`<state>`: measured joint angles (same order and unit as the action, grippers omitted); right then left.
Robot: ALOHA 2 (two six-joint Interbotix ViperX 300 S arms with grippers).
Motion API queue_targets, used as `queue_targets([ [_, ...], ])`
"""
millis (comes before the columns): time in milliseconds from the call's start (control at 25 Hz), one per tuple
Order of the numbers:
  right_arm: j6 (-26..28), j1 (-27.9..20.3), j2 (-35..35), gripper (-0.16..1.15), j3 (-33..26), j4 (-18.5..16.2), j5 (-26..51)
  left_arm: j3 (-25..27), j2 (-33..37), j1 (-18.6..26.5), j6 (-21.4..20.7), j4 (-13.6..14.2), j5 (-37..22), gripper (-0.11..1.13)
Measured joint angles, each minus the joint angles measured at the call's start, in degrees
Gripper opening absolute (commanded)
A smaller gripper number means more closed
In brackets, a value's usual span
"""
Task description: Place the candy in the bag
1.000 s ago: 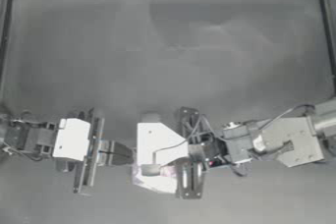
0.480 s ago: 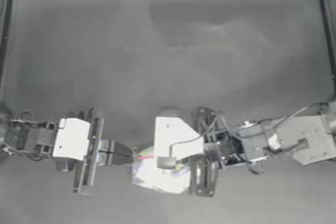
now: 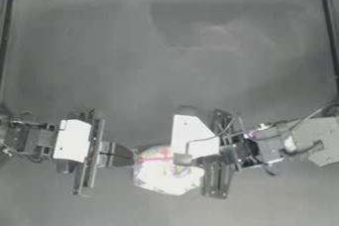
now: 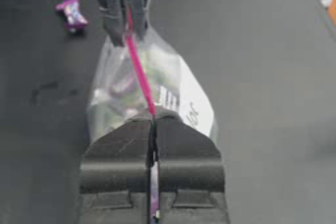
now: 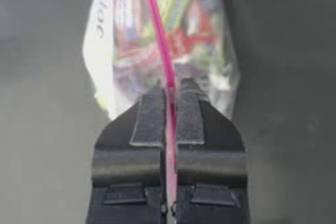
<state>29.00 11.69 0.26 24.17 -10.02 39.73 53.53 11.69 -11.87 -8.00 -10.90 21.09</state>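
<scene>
- Top view: the bag hangs between the left gripper and right gripper, near the table's front edge.
- Wrist views alone show each one's jaws clamped on the pink seal strip.
- Only the left wrist view shows the candy clearly, lying on the table beside the bag.

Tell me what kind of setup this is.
Likely a lab teleoperation bench: a bare dark table with a raised rim, the left claw and right claw both shut on a clear crinkly plastic zip bag, and a tiny pink-ended wrapped candy alongside.
</scene>
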Motion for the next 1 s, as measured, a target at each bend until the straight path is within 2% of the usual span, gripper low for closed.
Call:
queue_targets([
  [1000, 10.0, 3.1, -6.1, 0.05, 9.0, -0.8, -1.1, 0.4, 0.0, -0.1, 0.0, -0.6, 0.1, 0.13],
])
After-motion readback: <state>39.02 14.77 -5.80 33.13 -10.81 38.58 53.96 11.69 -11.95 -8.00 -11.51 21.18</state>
